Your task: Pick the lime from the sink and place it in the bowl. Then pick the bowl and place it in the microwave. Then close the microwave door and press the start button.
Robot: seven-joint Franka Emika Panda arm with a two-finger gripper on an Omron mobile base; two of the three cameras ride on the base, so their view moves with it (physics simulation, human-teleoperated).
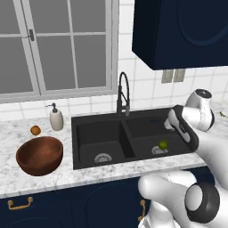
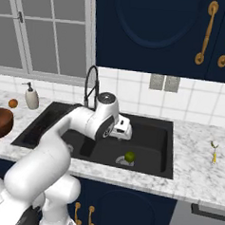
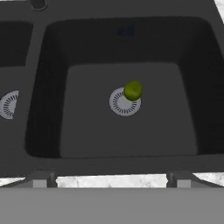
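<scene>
Nothing done yet: lime [image 3: 133, 90] still in the sink [image 1: 89, 122].
Pincer [image 3: 112, 178] spread and empty above the right basin; bowl [image 1: 39, 155] waits empty near the worktop's [image 1: 53, 178] left end.

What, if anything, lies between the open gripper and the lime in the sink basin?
Nothing: in the hand view the gripper hangs open above the sink's right basin, with bare basin floor up to the lime at the drain.
</scene>
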